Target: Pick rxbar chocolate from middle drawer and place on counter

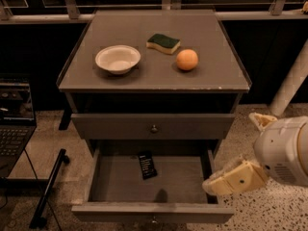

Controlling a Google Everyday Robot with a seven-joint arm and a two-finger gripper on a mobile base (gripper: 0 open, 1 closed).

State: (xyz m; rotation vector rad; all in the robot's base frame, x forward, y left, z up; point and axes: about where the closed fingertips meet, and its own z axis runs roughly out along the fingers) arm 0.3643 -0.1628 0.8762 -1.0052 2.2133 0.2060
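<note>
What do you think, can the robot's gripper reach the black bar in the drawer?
Probably yes. The drawer stands open, the bar lies uncovered on its floor, and the gripper hangs by the drawer's right front corner with nothing between them.

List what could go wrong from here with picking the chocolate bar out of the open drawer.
1. The gripper hangs at the open drawer, by its right wall; swinging in low could hit that wall.
2. The rxbar chocolate lies flat near the drawer's back, close under the closed drawer above; the arm may strike that front.
3. On the counter, the orange could roll if bumped during placing.
</note>
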